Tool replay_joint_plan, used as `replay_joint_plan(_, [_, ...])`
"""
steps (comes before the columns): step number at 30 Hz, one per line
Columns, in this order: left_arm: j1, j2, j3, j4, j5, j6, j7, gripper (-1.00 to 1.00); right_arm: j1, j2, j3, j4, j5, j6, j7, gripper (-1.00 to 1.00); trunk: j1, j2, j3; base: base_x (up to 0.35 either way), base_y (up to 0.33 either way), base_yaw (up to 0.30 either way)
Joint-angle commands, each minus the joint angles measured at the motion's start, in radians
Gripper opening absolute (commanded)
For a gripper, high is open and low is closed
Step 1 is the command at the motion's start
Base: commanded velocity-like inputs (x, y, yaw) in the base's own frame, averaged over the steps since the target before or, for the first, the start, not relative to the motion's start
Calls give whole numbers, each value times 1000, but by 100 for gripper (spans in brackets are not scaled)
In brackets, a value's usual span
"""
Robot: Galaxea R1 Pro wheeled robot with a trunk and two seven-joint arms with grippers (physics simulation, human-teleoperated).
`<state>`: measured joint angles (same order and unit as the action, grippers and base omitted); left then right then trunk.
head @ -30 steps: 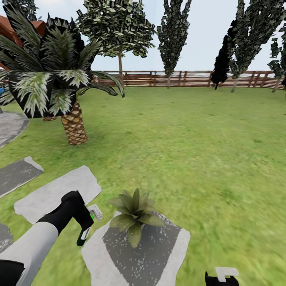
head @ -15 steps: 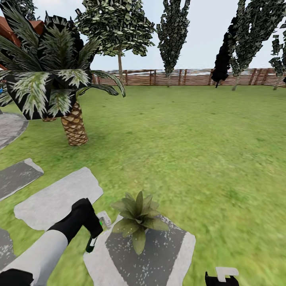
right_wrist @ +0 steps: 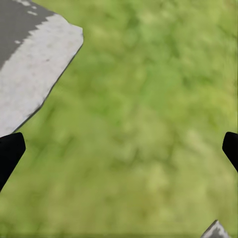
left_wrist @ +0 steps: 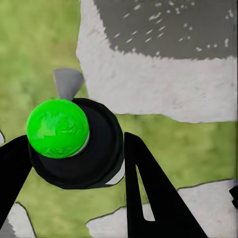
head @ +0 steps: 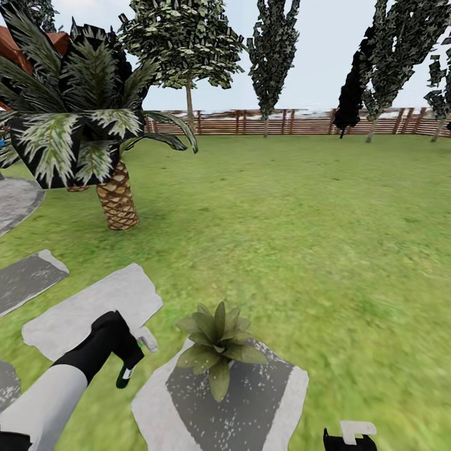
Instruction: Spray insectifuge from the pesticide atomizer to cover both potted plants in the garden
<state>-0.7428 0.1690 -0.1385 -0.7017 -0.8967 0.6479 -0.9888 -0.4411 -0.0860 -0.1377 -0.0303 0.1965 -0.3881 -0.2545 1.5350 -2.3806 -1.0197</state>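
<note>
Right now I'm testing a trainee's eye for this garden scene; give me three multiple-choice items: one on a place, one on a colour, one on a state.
1. Where does the potted plant stand?
A. on a grey stepping stone
B. against the fence
C. under the palm

2. What colour is the round cap on the pesticide atomizer in the left wrist view?
A. red
B. green
C. blue

3. How is the left gripper?
A. open and empty
B. shut on the atomizer
C. resting on the plant

Key: 1 A, the stepping stone lies under the plant; 2 B, the cap is bright green; 3 B, a black finger sits at each side of the cylinder.
</note>
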Motion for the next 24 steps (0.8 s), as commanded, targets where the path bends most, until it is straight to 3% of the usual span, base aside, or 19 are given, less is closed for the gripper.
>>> replay_joint_plan(1, [0,-2,-4,2,-3,6,-6,-100,-1,0,-8,1,11,-3,-3,100,0,0,-1,65,0,0])
replay_joint_plan(4, [11,-23,-4,19,-7,5,-4,-100,-1,0,-8,1,10,-3,-3,100,0,0,-1,202,69,-142])
replay_joint_plan(8, [24,-33,-5,24,-6,3,-7,-100,-1,0,-8,1,9,-3,-3,100,0,0,-1,260,162,-252])
replay_joint_plan(14, [72,-34,-6,26,-7,-2,-8,-100,-1,0,-8,1,9,-3,-3,100,0,0,-1,71,53,-64])
replay_joint_plan(17, [134,-30,-8,24,-10,-5,-7,-100,-1,0,-8,1,9,-3,-3,100,0,0,-1,3,3,-3])
replay_joint_plan(22, [141,-30,-1,22,-5,-46,-15,-100,-1,0,-8,1,10,-3,-3,100,0,0,-1,0,0,0])
replay_joint_plan(24, [133,-29,-2,17,-4,-52,-54,-100,-1,0,-8,2,11,-3,-3,100,0,0,-1,0,0,0])
